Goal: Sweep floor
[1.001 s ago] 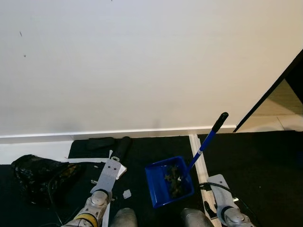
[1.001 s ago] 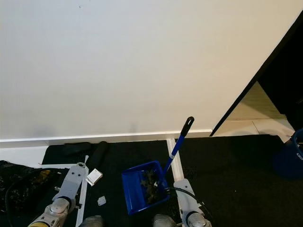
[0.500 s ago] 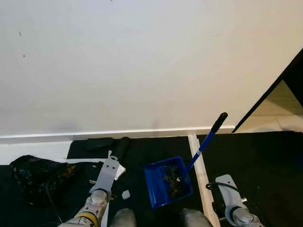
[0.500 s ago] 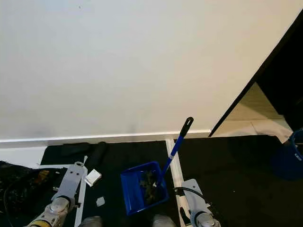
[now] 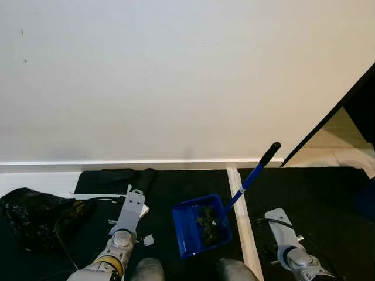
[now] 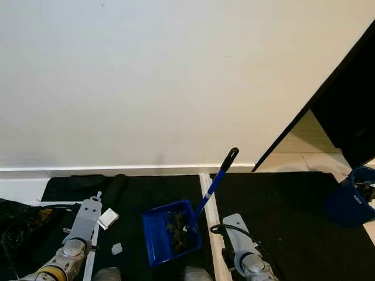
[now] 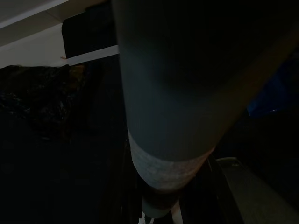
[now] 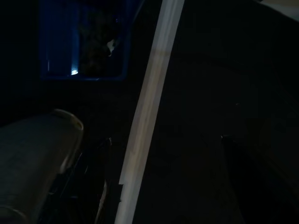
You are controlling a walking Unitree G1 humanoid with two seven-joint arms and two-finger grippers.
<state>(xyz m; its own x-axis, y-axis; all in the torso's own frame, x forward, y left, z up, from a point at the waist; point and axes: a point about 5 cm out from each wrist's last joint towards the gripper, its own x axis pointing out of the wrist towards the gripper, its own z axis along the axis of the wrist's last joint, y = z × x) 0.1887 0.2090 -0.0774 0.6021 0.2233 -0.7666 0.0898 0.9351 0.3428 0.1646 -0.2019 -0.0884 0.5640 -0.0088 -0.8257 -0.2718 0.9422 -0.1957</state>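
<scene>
Blue dustpan (image 5: pixel 201 225) sits loaded on the dark floor (image 5: pixel 328 193) between the feet, light rigid plastic best taken by its upright handle's black grip (image 5: pixel 270 153), while both arms hang low, pincer states impossible to tell.

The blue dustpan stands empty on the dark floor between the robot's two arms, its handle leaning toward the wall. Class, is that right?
Not quite: the blue dustpan is not empty. The left eye view shows dark debris inside it. The rest stands.

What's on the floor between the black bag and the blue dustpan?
In the left eye view, the left arm and a small white scrap lie between bag and dustpan.
</scene>
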